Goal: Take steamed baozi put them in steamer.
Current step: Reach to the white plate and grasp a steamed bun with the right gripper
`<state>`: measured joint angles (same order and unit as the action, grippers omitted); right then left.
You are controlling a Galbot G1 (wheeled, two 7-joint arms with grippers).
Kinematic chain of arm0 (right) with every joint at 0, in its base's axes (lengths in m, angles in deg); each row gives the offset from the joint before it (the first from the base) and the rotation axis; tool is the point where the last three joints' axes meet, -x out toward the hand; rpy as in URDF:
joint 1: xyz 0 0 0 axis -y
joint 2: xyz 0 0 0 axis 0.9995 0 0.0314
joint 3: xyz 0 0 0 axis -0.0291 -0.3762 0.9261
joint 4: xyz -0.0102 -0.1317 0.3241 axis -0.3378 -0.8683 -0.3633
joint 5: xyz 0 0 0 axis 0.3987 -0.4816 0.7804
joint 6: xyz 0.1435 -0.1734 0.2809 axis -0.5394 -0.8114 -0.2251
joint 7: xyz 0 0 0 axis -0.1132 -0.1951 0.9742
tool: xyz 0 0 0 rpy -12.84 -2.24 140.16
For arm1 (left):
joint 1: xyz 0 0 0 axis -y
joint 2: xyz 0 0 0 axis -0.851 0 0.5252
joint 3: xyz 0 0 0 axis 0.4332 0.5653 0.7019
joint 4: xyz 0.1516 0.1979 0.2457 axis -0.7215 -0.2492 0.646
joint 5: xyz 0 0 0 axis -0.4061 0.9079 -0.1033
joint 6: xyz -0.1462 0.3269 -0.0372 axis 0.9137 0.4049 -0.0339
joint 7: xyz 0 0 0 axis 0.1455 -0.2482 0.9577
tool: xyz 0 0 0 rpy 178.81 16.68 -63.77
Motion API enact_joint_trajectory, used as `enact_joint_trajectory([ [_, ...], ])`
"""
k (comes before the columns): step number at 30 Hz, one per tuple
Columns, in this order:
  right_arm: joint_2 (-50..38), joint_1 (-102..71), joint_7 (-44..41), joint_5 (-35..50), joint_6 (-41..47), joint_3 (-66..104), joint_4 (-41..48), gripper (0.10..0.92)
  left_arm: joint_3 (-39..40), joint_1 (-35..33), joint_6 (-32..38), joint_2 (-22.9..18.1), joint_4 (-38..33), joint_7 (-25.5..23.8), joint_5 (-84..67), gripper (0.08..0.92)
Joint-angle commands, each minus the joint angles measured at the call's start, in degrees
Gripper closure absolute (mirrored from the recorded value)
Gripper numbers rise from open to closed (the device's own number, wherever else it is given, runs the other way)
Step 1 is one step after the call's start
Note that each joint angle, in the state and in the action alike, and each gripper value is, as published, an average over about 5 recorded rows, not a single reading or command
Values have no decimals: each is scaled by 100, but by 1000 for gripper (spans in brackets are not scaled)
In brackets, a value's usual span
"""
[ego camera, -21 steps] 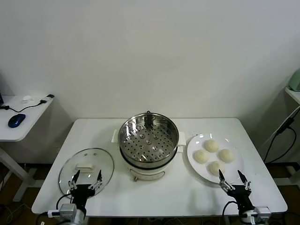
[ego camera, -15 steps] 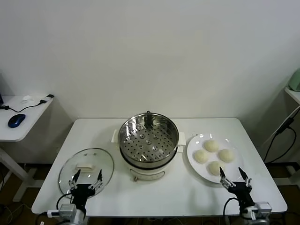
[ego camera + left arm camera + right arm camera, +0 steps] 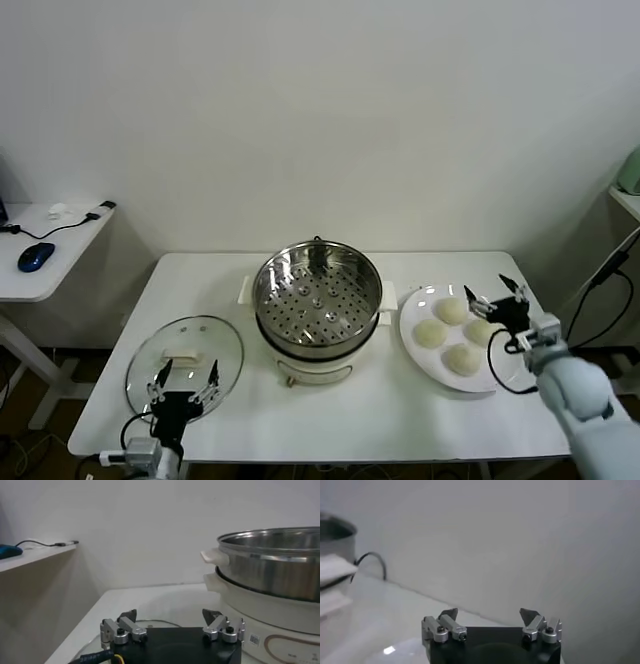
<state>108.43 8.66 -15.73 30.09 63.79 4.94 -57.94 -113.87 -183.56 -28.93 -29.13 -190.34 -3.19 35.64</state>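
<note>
Right gripper moved up from counter edge, now over plate, fingers released. Four baozi on plate, right of steamer, tray empty. Step: reaching first bun. Next: descend, close gently. Left gripper parked by glass lid, fingers released.

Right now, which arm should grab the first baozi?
Right. The right gripper hovers with open jaws above the plate holding the four baozi. The left gripper sits by the glass lid, across the steamer.
</note>
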Motion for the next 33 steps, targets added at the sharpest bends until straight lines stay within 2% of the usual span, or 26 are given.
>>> enact_joint_trajectory([
  [1, -1720, 3603, -3698, -814, -1021, -3562, 1771, 203, 14, 4, 126, 26, 92, -17, 5, 177],
  [6, -1396, 5614, -4627, -934, -1368, -5989, 2391, 203, 21, 1, 154, 24, 151, -19, 31, 177],
  [11, -744, 7089, -4803, -912, -1071, -7987, 2844, 203, 21, -16, 219, 26, 218, -20, 39, 177],
  [14, -313, 7417, -4738, -846, -900, -8619, 3070, 203, 18, -30, 264, 26, 262, -16, 19, 177],
  [24, 744, 6870, -4092, -549, -117, -8640, 3546, 203, -36, -43, 407, 61, 396, -15, 1, 177],
  [33, 1369, 6124, -3810, -961, -159, -7960, 4341, 203, -50, -47, 517, 72, 507, -14, -3, 177],
])
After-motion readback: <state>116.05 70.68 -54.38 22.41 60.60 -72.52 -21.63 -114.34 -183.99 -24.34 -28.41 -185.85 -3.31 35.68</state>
